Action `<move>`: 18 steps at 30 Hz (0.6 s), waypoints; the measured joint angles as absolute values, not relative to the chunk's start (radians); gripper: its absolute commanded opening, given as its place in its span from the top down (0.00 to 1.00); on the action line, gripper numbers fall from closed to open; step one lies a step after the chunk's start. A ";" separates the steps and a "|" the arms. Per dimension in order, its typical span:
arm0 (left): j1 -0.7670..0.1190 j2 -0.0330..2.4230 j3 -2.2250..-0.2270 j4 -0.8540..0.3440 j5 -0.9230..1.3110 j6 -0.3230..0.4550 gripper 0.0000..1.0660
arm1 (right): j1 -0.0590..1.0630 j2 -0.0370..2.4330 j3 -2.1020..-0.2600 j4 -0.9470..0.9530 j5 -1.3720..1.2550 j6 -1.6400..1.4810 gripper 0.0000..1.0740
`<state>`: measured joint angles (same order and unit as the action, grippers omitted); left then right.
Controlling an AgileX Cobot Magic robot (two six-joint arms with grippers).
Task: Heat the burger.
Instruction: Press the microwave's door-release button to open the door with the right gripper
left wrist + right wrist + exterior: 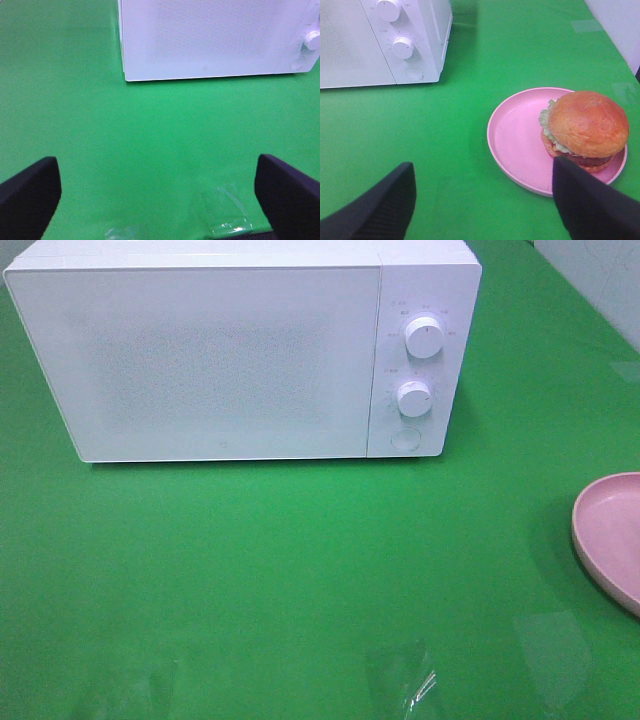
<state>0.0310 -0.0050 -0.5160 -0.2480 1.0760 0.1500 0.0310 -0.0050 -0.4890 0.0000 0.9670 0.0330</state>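
The burger (pixel 585 127), with a glossy brown bun, green lettuce and a dark patty, sits on the right side of a round pink plate (pixel 515 135) in the right wrist view. My right gripper (pixel 482 200) hovers open a short way back from the plate, holding nothing; one dark finger (pixel 590 200) overlaps the plate's near rim in the picture. In the exterior high view only the plate's edge (pixel 610 535) shows at the right; the burger and both grippers are out of frame. My left gripper (pixel 160 200) is open and empty above bare green cloth, facing the microwave (pixel 215 40).
The white microwave (pixel 220 350) stands at the back with its door shut, two knobs (pixel 425 337) and a round button (pixel 405 438) on its right panel. Clear tape patches (pixel 400 675) lie on the green table near the front edge.
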 measured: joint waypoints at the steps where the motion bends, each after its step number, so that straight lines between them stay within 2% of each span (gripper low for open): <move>1: 0.031 -0.005 -0.516 -0.248 1.076 0.150 0.08 | 0.031 -0.005 -0.489 0.000 0.967 0.033 0.32; 18: 0.031 -0.005 -0.516 -0.248 1.076 0.150 0.08 | 0.031 -0.005 -0.495 0.000 0.963 0.033 0.32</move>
